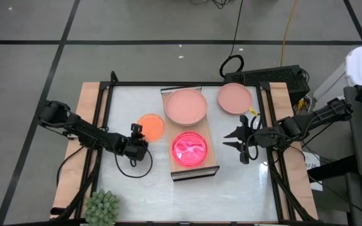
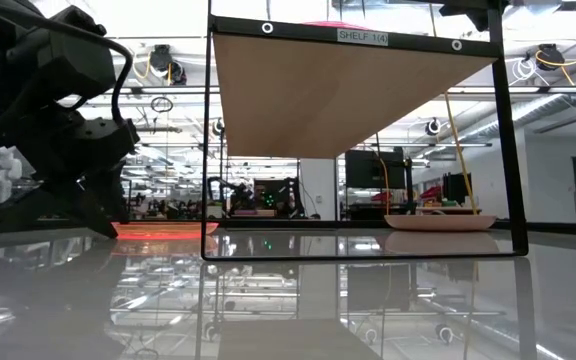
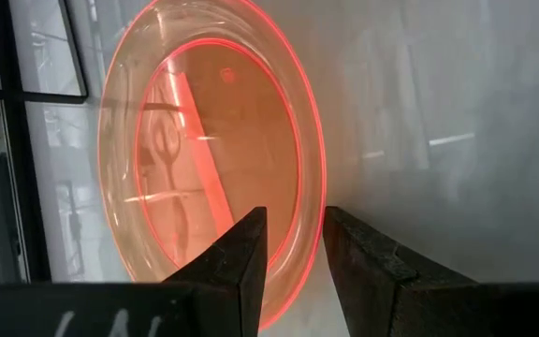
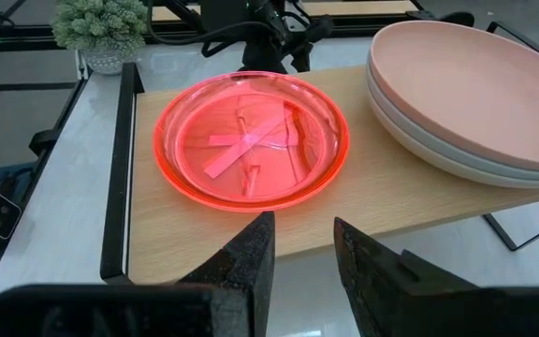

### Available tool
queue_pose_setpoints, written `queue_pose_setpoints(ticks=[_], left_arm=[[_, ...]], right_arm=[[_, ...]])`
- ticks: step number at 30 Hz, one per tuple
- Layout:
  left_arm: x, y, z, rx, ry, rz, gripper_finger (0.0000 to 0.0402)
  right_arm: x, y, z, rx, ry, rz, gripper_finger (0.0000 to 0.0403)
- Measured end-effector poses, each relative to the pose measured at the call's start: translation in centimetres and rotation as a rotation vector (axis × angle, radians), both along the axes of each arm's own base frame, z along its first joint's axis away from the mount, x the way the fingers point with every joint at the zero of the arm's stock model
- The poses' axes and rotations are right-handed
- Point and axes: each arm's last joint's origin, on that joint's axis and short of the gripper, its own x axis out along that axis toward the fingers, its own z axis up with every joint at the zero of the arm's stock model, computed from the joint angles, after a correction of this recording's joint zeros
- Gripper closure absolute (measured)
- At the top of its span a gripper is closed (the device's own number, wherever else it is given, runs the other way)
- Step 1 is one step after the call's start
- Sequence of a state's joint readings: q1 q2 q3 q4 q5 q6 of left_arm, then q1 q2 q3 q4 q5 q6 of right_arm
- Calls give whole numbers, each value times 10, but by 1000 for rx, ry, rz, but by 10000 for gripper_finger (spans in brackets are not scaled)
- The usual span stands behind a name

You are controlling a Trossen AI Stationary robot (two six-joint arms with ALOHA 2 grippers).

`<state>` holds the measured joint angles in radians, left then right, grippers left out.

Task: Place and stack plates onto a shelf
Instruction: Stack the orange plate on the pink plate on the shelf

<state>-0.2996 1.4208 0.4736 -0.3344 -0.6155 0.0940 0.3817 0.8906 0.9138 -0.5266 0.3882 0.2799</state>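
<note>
Partway through, by my read. The long light-wood shelf board (image 1: 193, 168) sits centre frame in the high view w/ two loads on it: a stack of shallow round plates, salmon pink on top (image 1: 185, 105), at its upper end, and a glossy translucent hot-pink plate (image 1: 190, 149) at its lower half. In the right wrist view that stack shows a paler plate under the pink one, so at least two or three are stacked; I can't count further.

Still off the shelf: a second salmon pink plate (image 1: 234, 98) on the white tabletop (image 1: 244, 188), upper right of the shelf, and a small orange translucent plate (image 1: 150, 126) just left of the shelf. So at least those two are left, prob. more stacking after.

My left gripper (image 1: 138, 133) is at the orange plate's lower edge; left wrist view shows its fingers (image 3: 241, 267) a little apart w/ the rim running between them, not visibly pinched. My right gripper (image 1: 242, 142) hovers right of the shelf, fingers apart, holding nothing, facing the hot-pink plate.

Writing: low view, top centre, a small label on the black frame reads "SHELF 1/4" as best I can tell. No brands legible. Spiky green plant (image 1: 102, 208) lower left, not involved.
</note>
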Motion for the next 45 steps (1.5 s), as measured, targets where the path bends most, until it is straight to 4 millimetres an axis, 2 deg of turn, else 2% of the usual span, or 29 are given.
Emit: queue_pose_setpoints(ticks=[5,12,16,28,35,45], left_arm=[[0,0,0,-2,1,0,295],[-1,0,-1,-26,-5,19,364],[-1,0,-1,-31,-13,30,389],[1,-10,3,-37,-29,-4,398],[9,-16,20,-37,-1,21,399],[20,-26,63,-51,41,104,399]], right_arm=[[0,0,0,0,0,0,305],[0,0,0,0,0,0,305],[0,0,0,0,0,0,305],[0,0,0,-2,1,2,305],[0,0,0,-2,1,2,305],[0,0,0,-3,3,3,305]])
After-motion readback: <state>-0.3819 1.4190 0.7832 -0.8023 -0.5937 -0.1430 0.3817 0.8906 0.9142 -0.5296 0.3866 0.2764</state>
